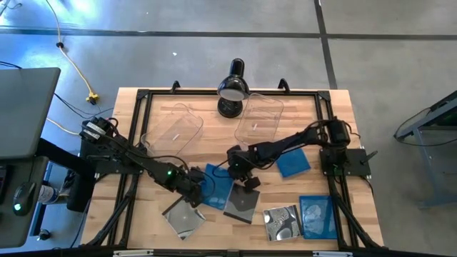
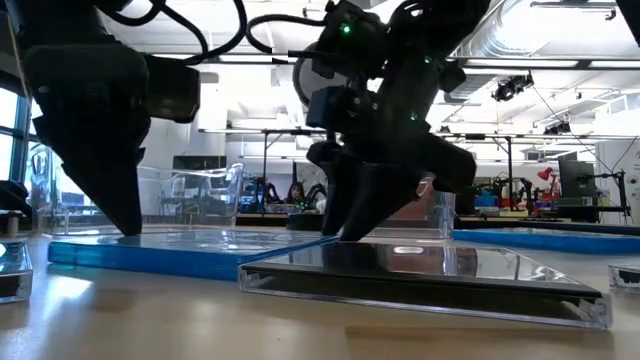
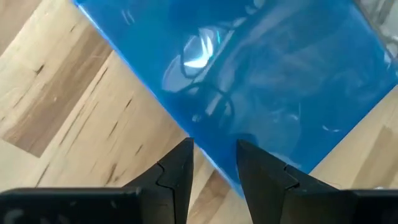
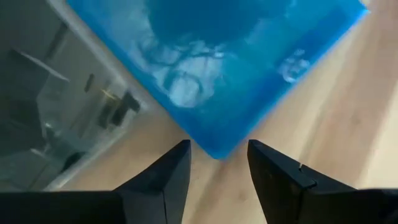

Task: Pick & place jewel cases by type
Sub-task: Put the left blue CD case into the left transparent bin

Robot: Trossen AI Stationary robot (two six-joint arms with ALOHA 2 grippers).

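1. High view: both grippers meet over one blue case (image 1: pixel 214 182) at the middle of the table (image 1: pixel 143 235), the left gripper (image 1: pixel 194 187) at its left edge, the right gripper (image 1: pixel 240 173) at its right side, beside a dark grey case (image 1: pixel 240 203). Other cases lie near: another blue case (image 1: pixel 293 162), a clear case (image 1: pixel 182 218), one with a silvery disc (image 1: pixel 282 221), a third blue one (image 1: pixel 317 216). Two empty tubs (image 1: pixel 171 128) wait at the back, by a lamp (image 1: pixel 233 87).
2. Low view: the fingertips come down to the blue case (image 2: pixel 150 250); if they touch it is hard to see.
3. Left wrist view: the left gripper (image 3: pixel 213 163) is parted, and the edge of the case (image 3: pixel 249 81) sits between the fingers. Nothing is grasped yet. I think it should go lower before closing.
4. Right wrist view: the right gripper (image 4: pixel 217 163) is also spread, a corner of the case (image 4: pixel 230 68) pointing into its gap. Two grippers on one case may push it, so I think one should wait.
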